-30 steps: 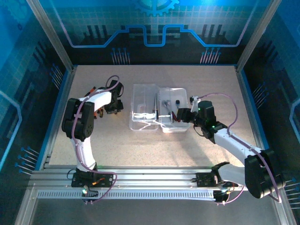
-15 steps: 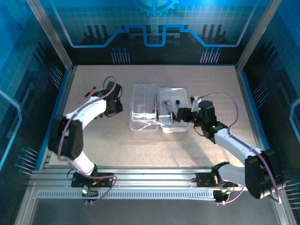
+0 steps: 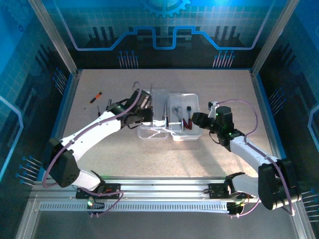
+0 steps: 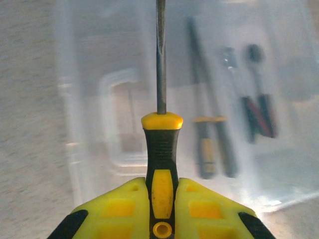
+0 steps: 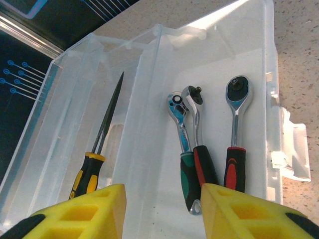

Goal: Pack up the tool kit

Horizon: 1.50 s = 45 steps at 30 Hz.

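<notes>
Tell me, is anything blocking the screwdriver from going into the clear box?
Nothing visible is. The left fingers hold the screwdriver above the open clear box, and the ratchets lying inside leave bare floor.

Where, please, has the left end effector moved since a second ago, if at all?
Yes: the left end effector moved right, up to the clear case.
</notes>
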Each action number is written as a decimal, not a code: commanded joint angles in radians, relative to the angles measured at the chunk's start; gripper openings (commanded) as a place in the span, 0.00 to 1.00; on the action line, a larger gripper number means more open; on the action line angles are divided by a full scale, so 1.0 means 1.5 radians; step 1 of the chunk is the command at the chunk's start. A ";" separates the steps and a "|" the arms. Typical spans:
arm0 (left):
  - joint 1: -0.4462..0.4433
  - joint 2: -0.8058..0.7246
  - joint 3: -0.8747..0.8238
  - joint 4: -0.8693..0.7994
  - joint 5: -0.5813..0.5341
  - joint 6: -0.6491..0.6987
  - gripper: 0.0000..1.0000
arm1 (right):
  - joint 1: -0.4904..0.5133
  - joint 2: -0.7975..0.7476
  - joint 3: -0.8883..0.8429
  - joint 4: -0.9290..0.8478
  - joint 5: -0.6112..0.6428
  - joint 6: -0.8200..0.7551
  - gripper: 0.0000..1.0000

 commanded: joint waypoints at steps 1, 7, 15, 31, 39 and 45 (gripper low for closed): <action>-0.041 0.035 0.057 0.022 0.016 0.002 0.01 | -0.008 -0.001 0.035 0.004 -0.041 0.023 0.44; -0.092 0.090 0.084 0.043 0.037 0.004 0.01 | 0.001 -0.019 0.072 -0.052 -0.087 0.011 0.47; -0.140 0.129 0.083 0.064 0.053 -0.013 0.00 | 0.001 -0.042 0.074 -0.007 -0.091 0.098 0.48; -0.159 0.105 0.063 0.067 0.067 0.000 0.00 | 0.044 0.081 0.131 0.091 -0.123 0.161 0.43; -0.165 0.094 0.052 0.067 0.068 -0.001 0.00 | 0.048 0.115 0.148 0.100 -0.125 0.164 0.35; -0.165 0.091 0.053 0.065 0.068 0.000 0.00 | 0.048 0.129 0.148 0.111 -0.131 0.172 0.12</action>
